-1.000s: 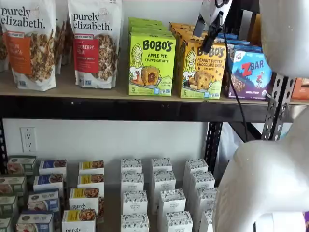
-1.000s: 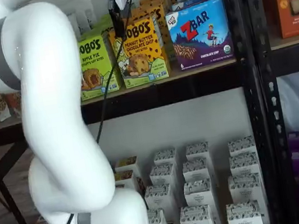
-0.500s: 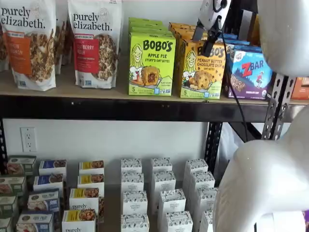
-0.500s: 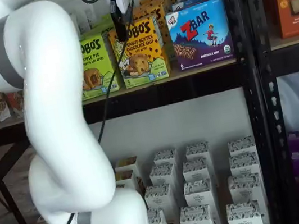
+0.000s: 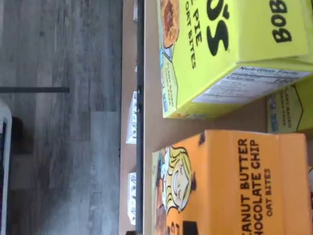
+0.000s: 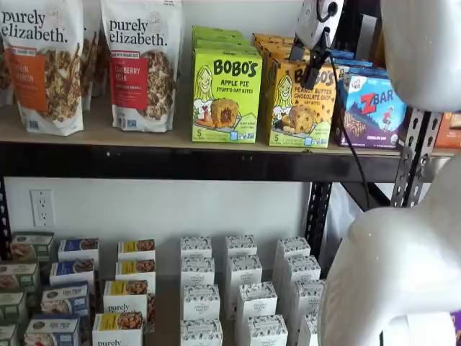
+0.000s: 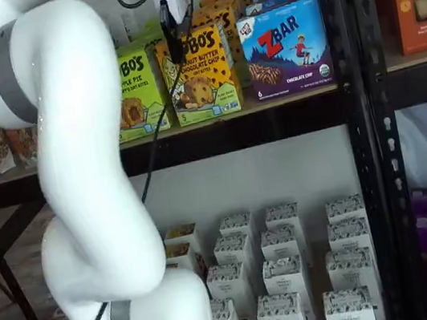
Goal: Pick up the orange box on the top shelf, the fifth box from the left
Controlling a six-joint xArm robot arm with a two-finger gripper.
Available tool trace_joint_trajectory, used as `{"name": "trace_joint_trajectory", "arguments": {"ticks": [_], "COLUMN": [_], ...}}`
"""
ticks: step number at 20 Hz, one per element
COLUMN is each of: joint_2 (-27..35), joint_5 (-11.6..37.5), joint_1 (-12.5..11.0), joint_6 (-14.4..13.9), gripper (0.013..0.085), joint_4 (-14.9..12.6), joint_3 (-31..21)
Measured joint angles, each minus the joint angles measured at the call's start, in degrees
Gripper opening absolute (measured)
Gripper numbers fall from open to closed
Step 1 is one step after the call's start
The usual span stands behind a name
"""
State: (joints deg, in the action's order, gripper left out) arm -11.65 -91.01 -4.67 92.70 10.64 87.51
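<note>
The orange box (image 6: 302, 108) stands upright on the top shelf (image 6: 108, 137), between a lime-green Bobo's box (image 6: 225, 94) and a blue ZBar box (image 6: 374, 108). It shows in both shelf views (image 7: 200, 77) and fills the near part of the wrist view (image 5: 230, 186). My gripper (image 6: 306, 61) hangs in front of the orange box's upper edge, its two black fingers apart with a gap between them and nothing held. In a shelf view (image 7: 173, 40) the fingers show side-on as one dark bar over the box's top left corner.
Granola bags (image 6: 140, 65) stand at the shelf's left. More orange and lime boxes stand in rows behind the front ones. Small white cartons (image 6: 238, 288) fill the lower level. Black uprights (image 7: 361, 145) stand right of the ZBar box (image 7: 285, 47). My white arm (image 7: 80, 189) hides part of the shelf.
The gripper has shifted slightly toward the orange box's top, and the arm has swung a little to the right. The boxes have not moved.
</note>
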Motion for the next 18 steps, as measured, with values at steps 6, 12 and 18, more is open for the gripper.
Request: {"name": "trace_joint_trajectory", "arguments": {"ticks": [6, 12, 18], "joint_2": [0.46, 0.15, 1.36], "joint_5": [-0.43, 0.88, -0.55], "joint_1": [0.37, 0.88, 1.07], "joint_6": [-0.20, -0.41, -0.33], "gripper": [0.0850, 0.0850, 0.0850], "joint_4": [-0.90, -2.04, -3.81], "joint_3": [0.28, -0.71, 0.19]}}
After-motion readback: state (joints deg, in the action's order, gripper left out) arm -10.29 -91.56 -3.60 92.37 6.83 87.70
